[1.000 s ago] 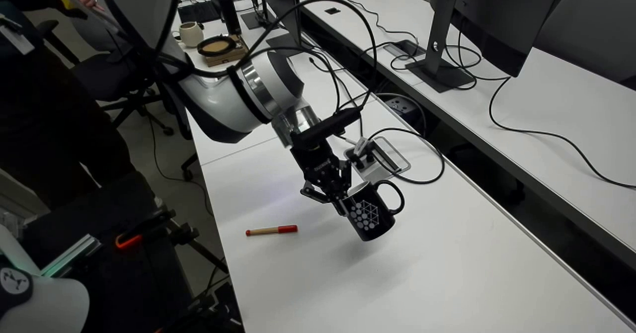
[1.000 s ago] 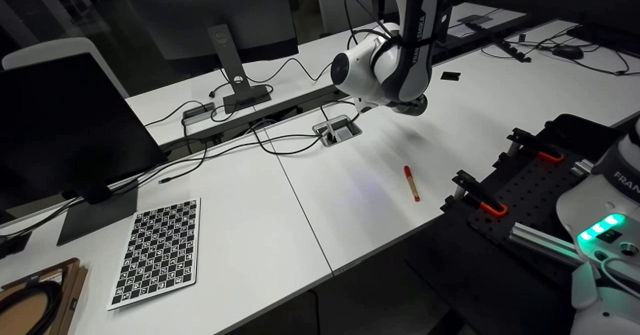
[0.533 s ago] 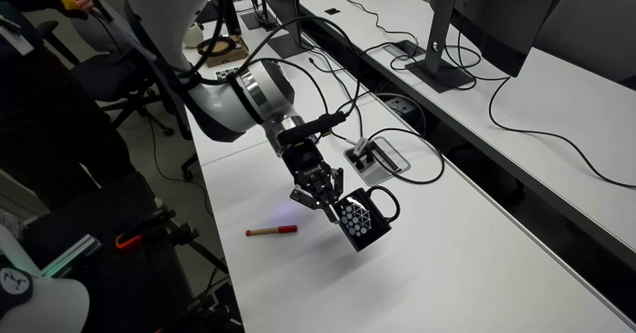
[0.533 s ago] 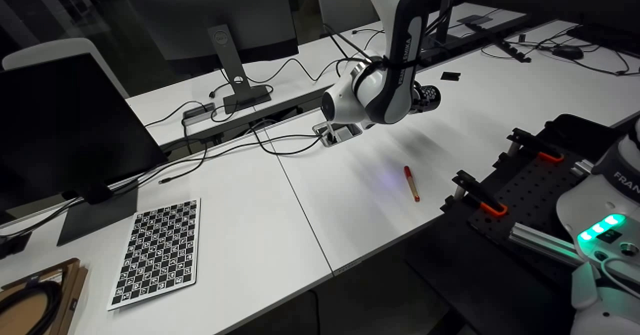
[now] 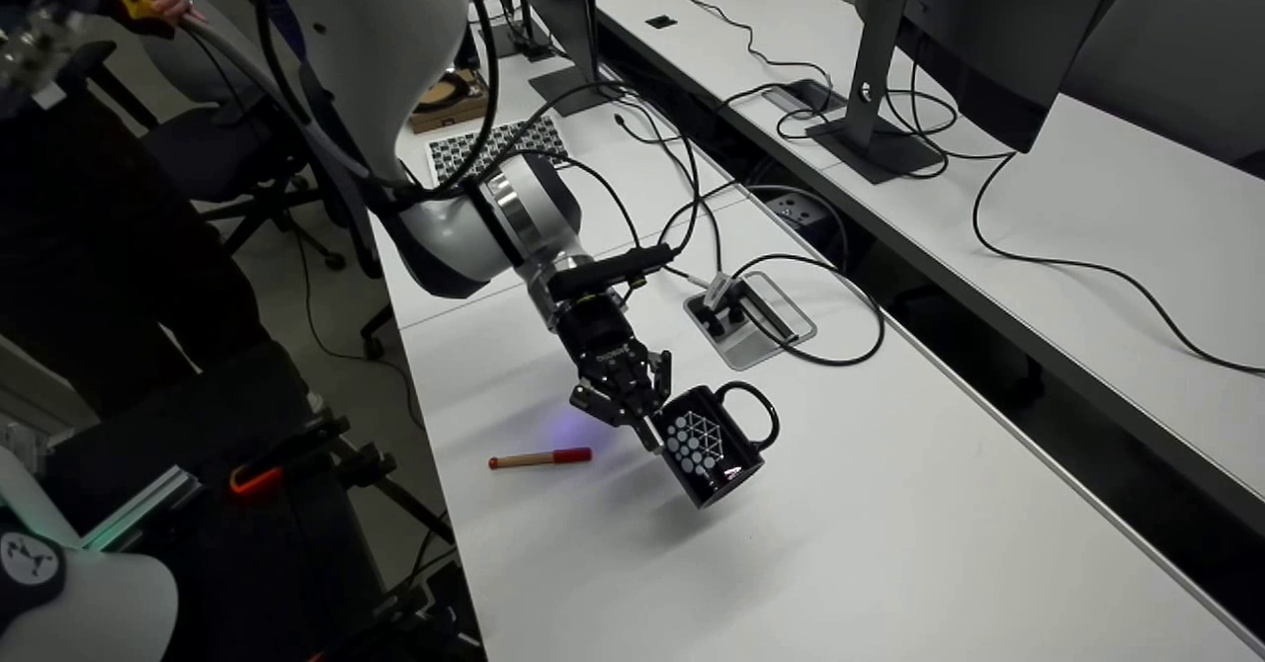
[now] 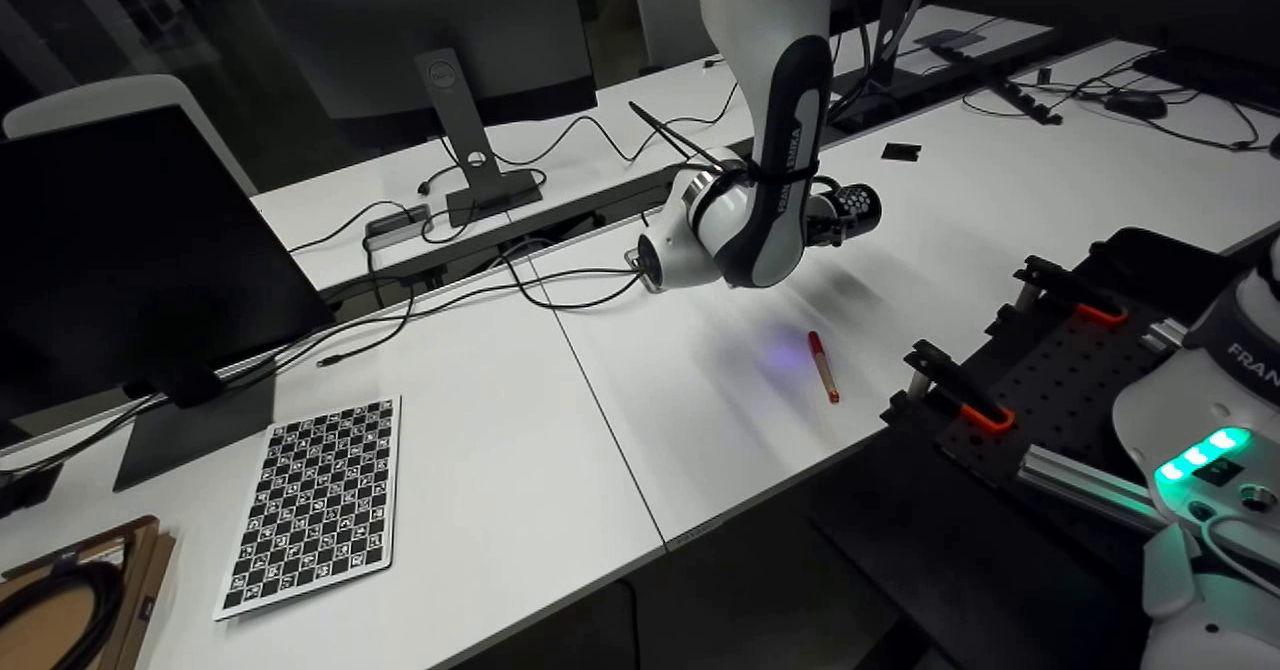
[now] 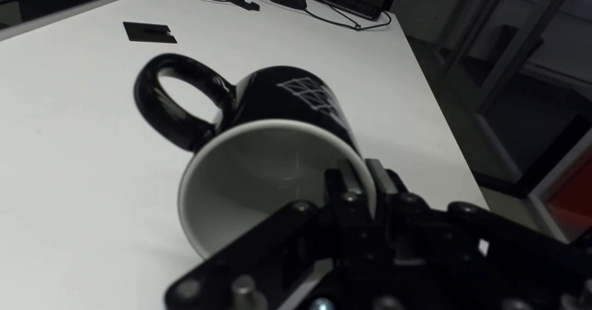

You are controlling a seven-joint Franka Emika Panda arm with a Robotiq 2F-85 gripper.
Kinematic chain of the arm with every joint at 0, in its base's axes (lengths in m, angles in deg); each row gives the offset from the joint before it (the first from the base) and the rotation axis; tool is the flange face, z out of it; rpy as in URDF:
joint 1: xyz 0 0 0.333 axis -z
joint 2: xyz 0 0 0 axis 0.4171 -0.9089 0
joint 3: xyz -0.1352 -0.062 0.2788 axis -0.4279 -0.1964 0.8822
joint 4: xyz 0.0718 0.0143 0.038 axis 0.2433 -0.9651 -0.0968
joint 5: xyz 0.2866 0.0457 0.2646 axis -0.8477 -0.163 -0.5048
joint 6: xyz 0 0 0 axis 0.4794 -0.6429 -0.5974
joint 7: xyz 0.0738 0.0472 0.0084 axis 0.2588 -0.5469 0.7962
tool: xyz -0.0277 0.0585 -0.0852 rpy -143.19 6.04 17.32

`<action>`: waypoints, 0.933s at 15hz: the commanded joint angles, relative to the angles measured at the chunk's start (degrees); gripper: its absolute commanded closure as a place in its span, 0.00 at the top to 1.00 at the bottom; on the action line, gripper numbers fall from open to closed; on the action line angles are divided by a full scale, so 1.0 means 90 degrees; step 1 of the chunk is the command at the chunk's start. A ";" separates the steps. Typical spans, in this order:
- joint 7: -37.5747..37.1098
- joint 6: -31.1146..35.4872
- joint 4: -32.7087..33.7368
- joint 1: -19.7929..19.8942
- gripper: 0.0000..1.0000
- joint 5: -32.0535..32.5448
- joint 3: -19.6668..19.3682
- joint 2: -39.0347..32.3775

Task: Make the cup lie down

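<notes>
The cup (image 5: 714,459) is a glossy black mug with a loop handle, a pale inside and a grey printed pattern. It is tilted in the air above the white table, its mouth toward my gripper and its base pointing down and away. It also shows in an exterior view (image 6: 860,207), partly behind the arm. My gripper (image 5: 654,427) is shut on the cup's rim. In the wrist view the fingertips (image 7: 365,175) pinch the wall, one finger inside the mouth and one outside. The handle (image 7: 162,111) is on the far side from the fingers.
A red-and-tan pen (image 5: 542,458) lies on the table (image 5: 889,543) near its front edge. A cable box (image 5: 751,319) with looping cables is set into the table behind the cup. A flat black piece (image 6: 901,152) and a checkered board (image 6: 318,505) lie on the table.
The arm has carried the cup down and toward the pen side in an exterior view, still tilted. In the other view's frames, the cup has come out from behind the arm.
</notes>
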 commanded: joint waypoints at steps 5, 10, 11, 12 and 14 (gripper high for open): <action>0.0133 -0.0176 0.0720 0.0529 0.02 0.0000 0.0350 -0.0483; 0.0170 -0.0268 0.1064 0.0615 0.02 -0.0035 0.0322 -0.0880; 0.0197 -0.0275 0.1131 0.0634 0.02 -0.0050 0.0323 -0.0960; 0.0228 -0.0276 0.1183 0.0650 0.02 -0.0057 0.0327 -0.1024; 0.0310 -0.0257 0.1274 0.0684 0.02 -0.0077 0.0344 -0.1128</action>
